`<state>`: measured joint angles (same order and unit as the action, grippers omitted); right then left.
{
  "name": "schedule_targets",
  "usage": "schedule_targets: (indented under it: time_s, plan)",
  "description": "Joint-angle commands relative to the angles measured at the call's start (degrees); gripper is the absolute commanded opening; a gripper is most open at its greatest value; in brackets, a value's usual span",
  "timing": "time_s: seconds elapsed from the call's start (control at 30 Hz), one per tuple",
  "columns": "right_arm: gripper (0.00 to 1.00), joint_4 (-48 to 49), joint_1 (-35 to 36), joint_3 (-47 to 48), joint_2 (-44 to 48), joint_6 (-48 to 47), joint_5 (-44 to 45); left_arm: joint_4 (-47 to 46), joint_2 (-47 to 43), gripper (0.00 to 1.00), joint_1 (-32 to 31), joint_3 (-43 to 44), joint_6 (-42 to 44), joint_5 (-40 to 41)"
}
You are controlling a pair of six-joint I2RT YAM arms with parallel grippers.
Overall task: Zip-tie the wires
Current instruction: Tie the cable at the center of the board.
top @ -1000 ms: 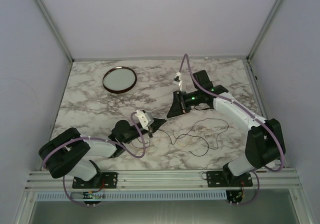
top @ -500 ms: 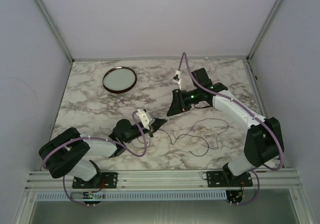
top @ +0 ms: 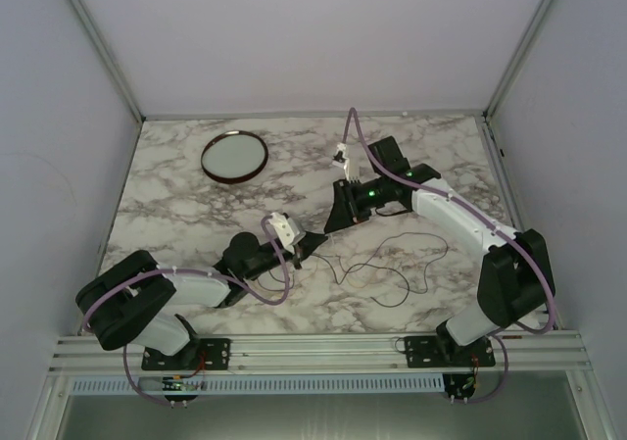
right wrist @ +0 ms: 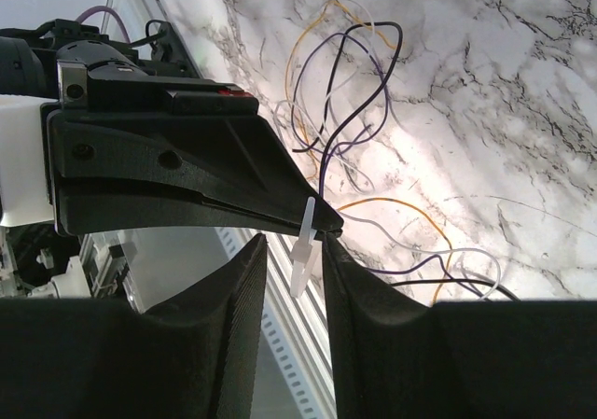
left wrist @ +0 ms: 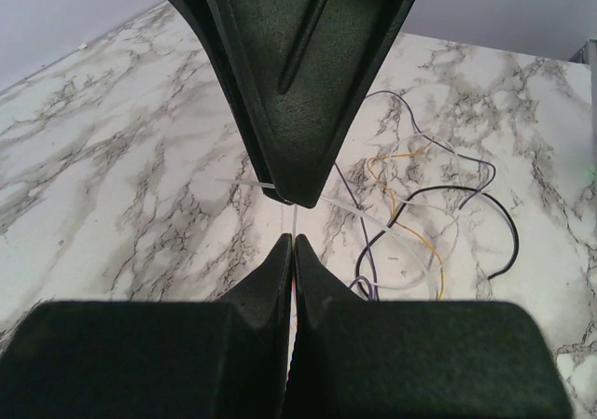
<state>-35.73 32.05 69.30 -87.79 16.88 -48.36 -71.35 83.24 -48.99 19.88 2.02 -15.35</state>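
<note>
The zip tie (right wrist: 303,242) is a short white strip standing between my two grippers over the table's middle. My left gripper (left wrist: 292,240) is shut on it, a thin white sliver showing between its fingertips. My right gripper (right wrist: 291,242) is open, its jaws either side of the tie's head, with a gap on the left side. From above, the left gripper (top: 315,237) and the right gripper (top: 331,226) meet tip to tip. The wires (top: 392,264) lie in loose loops on the marble just right of them. They show as thin purple, orange, black and white strands (left wrist: 420,214) (right wrist: 345,92).
A round dark-rimmed dish (top: 235,156) sits at the back left of the marble table (top: 176,205). Lilac cables arch over both arms. Grey walls enclose the table on three sides. An aluminium rail (top: 313,347) runs along the near edge.
My right arm has shifted slightly left, toward the left gripper and the tie. The left arm and the wires have not moved.
</note>
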Motion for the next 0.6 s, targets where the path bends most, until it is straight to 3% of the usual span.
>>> schedule_targets:
  time_s: [0.0,0.43,0.57]
  plan:
    - [0.27,-0.5,0.6,1.5,0.3,-0.3,1.2,-0.3,-0.5,0.0,-0.2,1.6,-0.2,-0.2]
    - [0.24,-0.8,0.9,0.3,0.9,-0.3,2.7,0.5,-0.7,0.0,-0.2,2.0,-1.3,0.9]
    - [0.17,-0.8,1.0,0.5,0.9,-0.3,3.0,0.5,-0.6,0.0,-0.3,2.0,-1.4,0.9]
